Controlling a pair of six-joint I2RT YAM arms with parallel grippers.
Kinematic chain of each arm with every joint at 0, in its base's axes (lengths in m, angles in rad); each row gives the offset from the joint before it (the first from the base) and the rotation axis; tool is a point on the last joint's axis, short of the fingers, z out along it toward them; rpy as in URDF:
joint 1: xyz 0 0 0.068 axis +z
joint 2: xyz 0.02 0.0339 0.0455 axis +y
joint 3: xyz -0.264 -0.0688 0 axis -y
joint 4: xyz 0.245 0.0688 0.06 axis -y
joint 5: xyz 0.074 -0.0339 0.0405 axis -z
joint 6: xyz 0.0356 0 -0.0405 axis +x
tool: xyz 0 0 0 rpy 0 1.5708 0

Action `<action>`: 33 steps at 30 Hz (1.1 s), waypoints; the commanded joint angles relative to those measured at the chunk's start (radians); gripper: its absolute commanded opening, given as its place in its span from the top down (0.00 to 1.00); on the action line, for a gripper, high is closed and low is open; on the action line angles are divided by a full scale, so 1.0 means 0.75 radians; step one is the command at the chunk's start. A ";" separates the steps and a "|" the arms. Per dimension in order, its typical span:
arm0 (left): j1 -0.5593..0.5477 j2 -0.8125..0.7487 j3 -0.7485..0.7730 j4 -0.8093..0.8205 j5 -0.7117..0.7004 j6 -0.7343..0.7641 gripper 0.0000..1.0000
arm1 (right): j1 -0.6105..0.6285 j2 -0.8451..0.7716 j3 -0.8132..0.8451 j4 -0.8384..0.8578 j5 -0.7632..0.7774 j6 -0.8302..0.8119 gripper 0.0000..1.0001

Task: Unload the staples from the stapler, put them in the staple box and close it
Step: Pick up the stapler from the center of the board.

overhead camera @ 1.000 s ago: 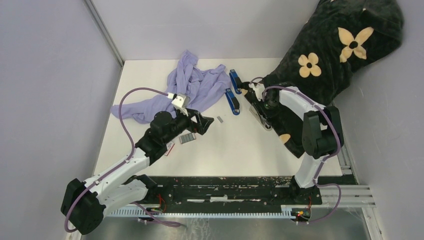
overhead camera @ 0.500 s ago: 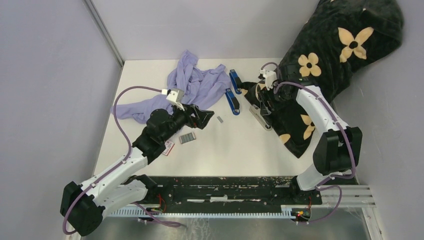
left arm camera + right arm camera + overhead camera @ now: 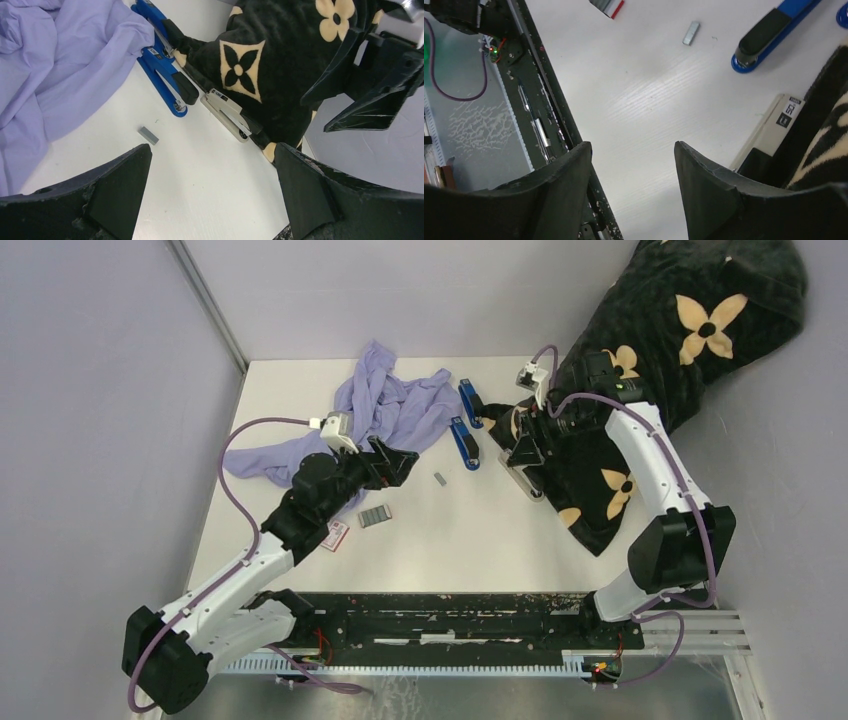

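The small red-and-white cardboard box [image 3: 337,535] hides its contents. A short silver-grey staple strip [image 3: 439,478] lies on the open white counter [image 3: 470,530] between the spread, empty left end effector [image 3: 400,462] and right end effector [image 3: 520,445].

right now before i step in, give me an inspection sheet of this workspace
surface: white table, things gathered on its far half
job's things: blue stapler, second blue stapler, beige stapler against the blanket; one loose staple strip; group of staple strips nearer the arms
clutter: purple cloth, black flowered blanket, small red-and-white box
grippers: left gripper open, empty; right gripper open, empty, raised near the beige stapler
cables: purple cables loop off both arms
surroundings: grey walls; metal rails and a black frame along the front edge
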State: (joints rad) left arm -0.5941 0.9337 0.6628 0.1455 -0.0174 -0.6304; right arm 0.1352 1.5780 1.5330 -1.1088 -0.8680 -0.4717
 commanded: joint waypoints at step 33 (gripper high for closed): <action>0.007 -0.045 -0.051 -0.130 -0.409 -0.154 0.00 | 0.450 0.716 0.613 0.271 1.074 0.625 0.29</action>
State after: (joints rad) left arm -0.5903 0.9047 0.6262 -0.0357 -0.2768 -0.7940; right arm 0.4553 2.0644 1.9072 -0.9169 -0.1661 -0.0750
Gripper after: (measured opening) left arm 0.997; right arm 0.707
